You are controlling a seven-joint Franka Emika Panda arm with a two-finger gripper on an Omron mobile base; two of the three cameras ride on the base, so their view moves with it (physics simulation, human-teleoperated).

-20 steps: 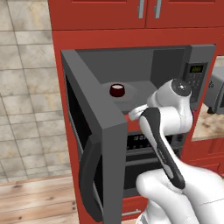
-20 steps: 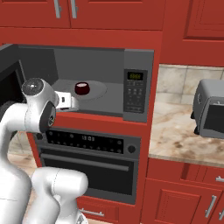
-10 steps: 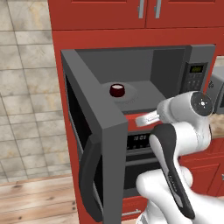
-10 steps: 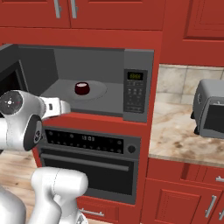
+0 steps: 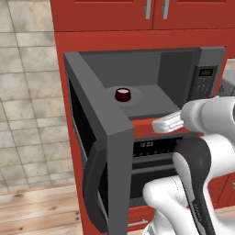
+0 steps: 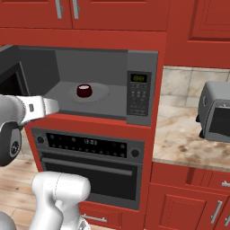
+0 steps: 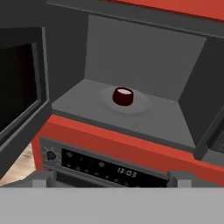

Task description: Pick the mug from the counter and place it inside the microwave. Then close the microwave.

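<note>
One half of the job looks done: the mug (image 5: 122,94) sits upright on the round turntable (image 7: 126,105) in the middle of the microwave (image 6: 143,87) cavity, well ahead of the fingers and free of them. The gripper (image 5: 166,124) is spread wide and carries nothing; in the hand view its two fingertips (image 7: 39,180) stand far apart at the bottom edge, outside the cavity, with the red ledge and the black oven (image 6: 90,146) clock strip between them and the mug. Over the last second the arm has drawn back from the opening and swung away, its wrist moving off to the side of the cavity mouth while the mug stayed exactly where it was set, so the release appears clean and the placing step finished. What remains is the closing. The microwave door (image 5: 98,153) stands swung fully out to the left of the fingers, its thick black handle (image 5: 94,183) facing the room, and nothing is touching it. My guess is that the hand must now travel around the outer face of that door and push it shut without clipping its edge.
</note>
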